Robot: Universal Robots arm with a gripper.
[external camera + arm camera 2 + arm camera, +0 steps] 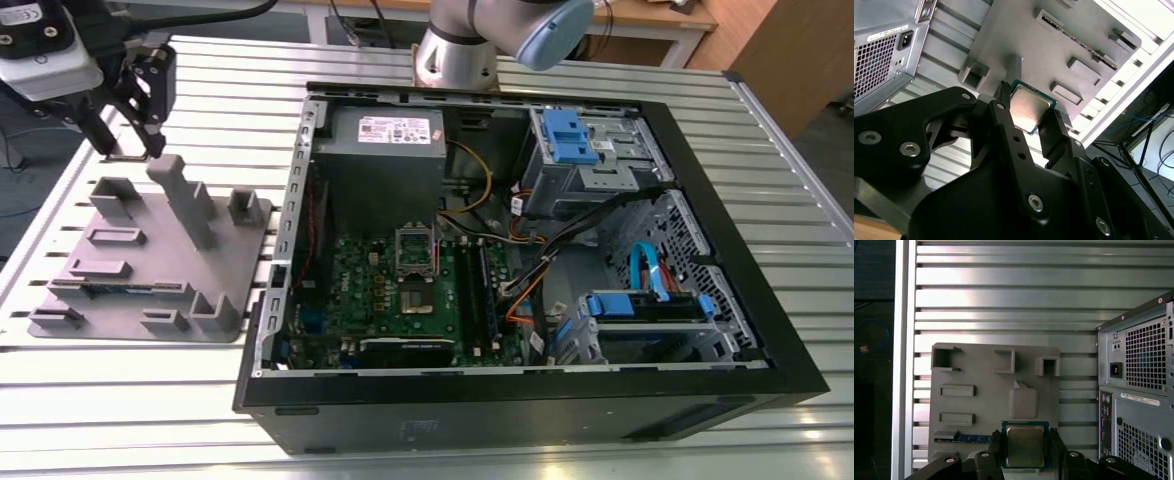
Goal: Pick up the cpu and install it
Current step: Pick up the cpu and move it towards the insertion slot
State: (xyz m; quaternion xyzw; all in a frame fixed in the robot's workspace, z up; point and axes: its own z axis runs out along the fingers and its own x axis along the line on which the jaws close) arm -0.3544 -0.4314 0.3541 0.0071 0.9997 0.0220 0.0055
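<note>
Ribbed aluminium table (240, 70) carries an open PC case (534, 395) and, on the exterior view's left, a grey tray (147, 270) w/ upright posts. The gripper (130, 148) hangs on the tray side, well apart from the case.

In the first wrist view the cpu (1025, 445) sits btwn the two black fingers (995, 450), silvery top toward the camera, w/ one finger on each opposite edge. So the jaws are closed on the chip. The second wrist view shows the same hold. The chip looks big against the tray's slots below, so I judge it's held up clear of the tray, not resting on it. In the exterior view it's prob. the thin flat bit btwn the tips, but that's too small to be sure.

Step in hand, as I read it: pick done, install not. The socket frame (414, 255) on the green motherboard (400, 310) is inside the case, well apart from the gripper.

Seating calls for clearing the case wall, keeping the chip level and square to the socket, and a gentle set-down. The grip is on two thin edges only, so tilt or slip is the risk.
</note>
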